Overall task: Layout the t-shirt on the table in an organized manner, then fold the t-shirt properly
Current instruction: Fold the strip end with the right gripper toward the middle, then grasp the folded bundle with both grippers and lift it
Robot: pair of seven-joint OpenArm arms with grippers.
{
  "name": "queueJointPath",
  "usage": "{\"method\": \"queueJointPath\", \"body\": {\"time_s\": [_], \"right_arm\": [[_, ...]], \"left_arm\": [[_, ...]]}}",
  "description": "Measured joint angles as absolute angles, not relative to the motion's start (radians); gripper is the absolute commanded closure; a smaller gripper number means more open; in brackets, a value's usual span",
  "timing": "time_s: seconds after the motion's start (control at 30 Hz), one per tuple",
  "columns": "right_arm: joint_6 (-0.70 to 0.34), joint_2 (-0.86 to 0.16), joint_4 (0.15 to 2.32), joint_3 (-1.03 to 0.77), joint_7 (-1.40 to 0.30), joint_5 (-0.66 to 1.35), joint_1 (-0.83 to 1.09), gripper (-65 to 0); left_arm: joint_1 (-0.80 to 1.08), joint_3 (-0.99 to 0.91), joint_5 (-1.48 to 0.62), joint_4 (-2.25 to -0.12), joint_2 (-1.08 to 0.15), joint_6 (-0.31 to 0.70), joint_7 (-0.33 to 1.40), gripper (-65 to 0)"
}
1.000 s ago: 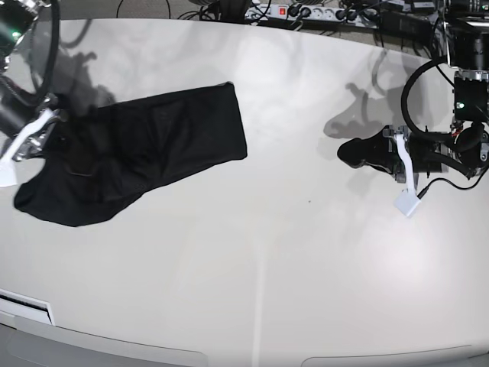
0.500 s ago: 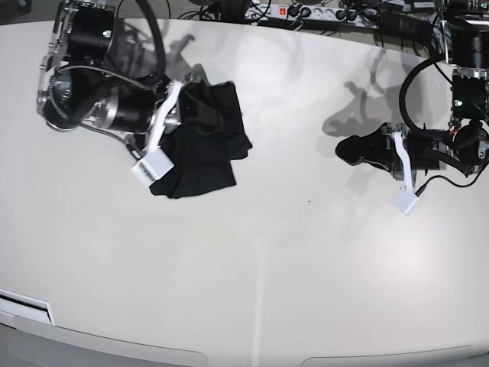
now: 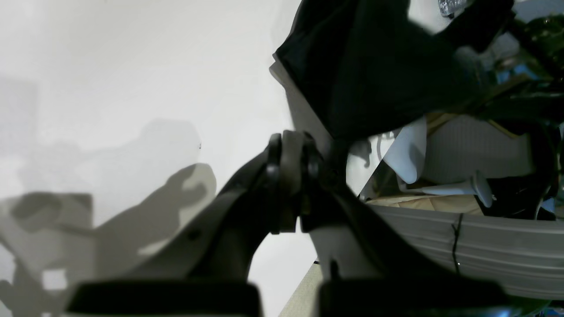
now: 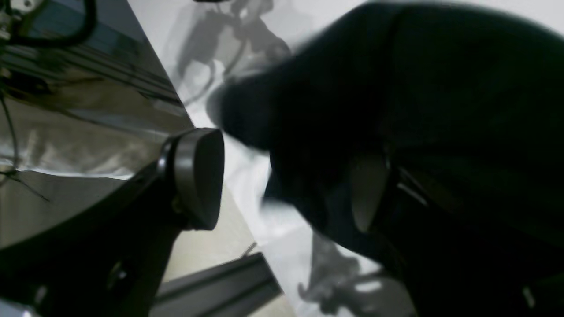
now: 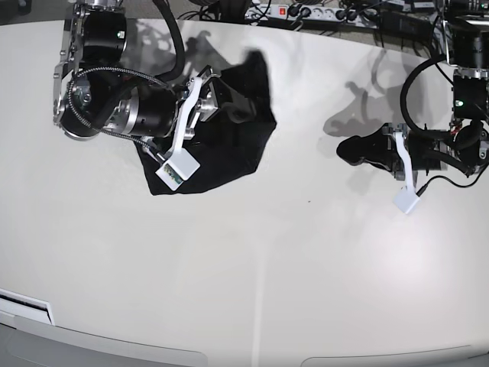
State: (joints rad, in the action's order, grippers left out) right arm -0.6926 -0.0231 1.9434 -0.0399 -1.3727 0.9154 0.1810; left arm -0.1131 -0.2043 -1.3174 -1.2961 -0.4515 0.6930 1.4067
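Shirt [image 5: 229, 130] bunched on the table's [image 5: 306, 267] far left in base view, right gripper [image 4: 286, 180] over it with jaws spread and cloth draped across one finger, left gripper [image 3: 288, 176] closed empty, well apart.

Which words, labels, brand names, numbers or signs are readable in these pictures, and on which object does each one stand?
No text can be read in any view.
The t-shirt is plain black; no print is visible.
The table carries no marking.
The power strip at the far edge has a red switch; any lettering is too small to read.
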Motion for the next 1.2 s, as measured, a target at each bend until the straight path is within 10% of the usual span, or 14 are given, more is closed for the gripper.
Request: {"method": "queueJointPath", "body": {"time_s": [0.3,0.5,1.2], "right_arm": [[-0.693,-0.101,2.022,-0.041,-1.277,0.862,0.18,-42.8],[-0.693,-0.1,2.019,-0.04,-1.122,0.592,0.152,0.0],[-0.69,-0.13,1.364,0.012,-1.046,0.504,-0.146,0.0]], "left_arm": [[-0.113,-0.204,-1.327,-1.296,-0.451,0.693,1.407,0.0],[-0.111,-0.204,-1.431,-1.312,-0.447,0.693,1.41,0.0],[-0.077,0.101,-1.433,-1.523,-0.436,0.693,1.407,0.0]]}}
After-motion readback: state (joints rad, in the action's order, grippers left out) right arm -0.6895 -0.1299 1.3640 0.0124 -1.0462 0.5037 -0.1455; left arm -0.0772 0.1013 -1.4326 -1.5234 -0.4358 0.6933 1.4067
